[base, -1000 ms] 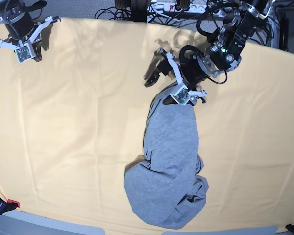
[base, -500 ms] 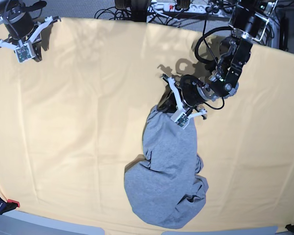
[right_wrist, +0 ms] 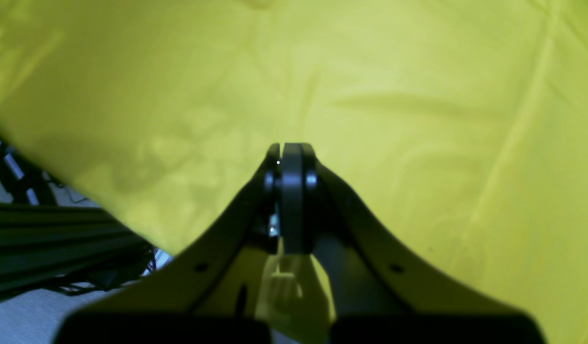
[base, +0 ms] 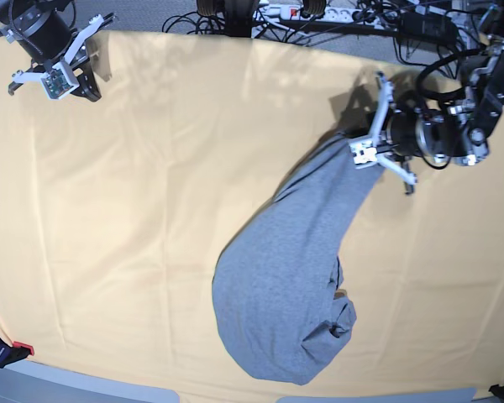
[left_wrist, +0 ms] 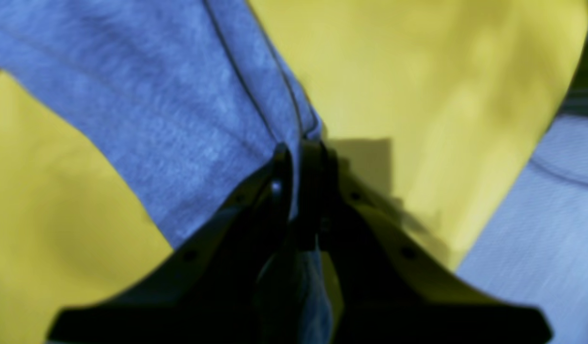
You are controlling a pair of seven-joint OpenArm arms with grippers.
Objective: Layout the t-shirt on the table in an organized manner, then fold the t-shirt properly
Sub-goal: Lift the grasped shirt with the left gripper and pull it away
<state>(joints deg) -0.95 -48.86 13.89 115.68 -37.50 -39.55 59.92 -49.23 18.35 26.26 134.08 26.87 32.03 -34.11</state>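
**Layout Step: Shirt Gripped at One Edge and Drawn Out**

The table (base: 134, 218), covered in pale yellow-orange cloth with faint creases, fills most of the base view. Cables and a power strip (base: 302, 12) are seen beyond its far edge.

The t-shirt (base: 286, 285) is located right of centre in the base view. It is not yet laid flat: a bunched, rounded mass rests near the near edge of the table, and a narrowing band of fabric is stretched from it up toward the far right. No lettering is visible on the exposed side.

The left gripper (base: 361, 153) is positioned at the upper end of that band. In the left wrist view, the left gripper (left_wrist: 298, 157) is clamped onto a stitched hem of the t-shirt (left_wrist: 169, 95), with the jaws pressed together on the fabric.

The right gripper (base: 55, 71) is parked at the far corner on the other side of the table, well apart from the shirt. In the right wrist view, the right gripper (right_wrist: 289, 162) is clenched on nothing, with only the table (right_wrist: 418, 95) beneath it.

The step in hand is judged to be the layout, at an early stage. For the next move, the bunched mass needs to be spread; a second grasp point on the hem by the idle arm is likely required so that the shirt can be pulled flat before any fold is attempted.
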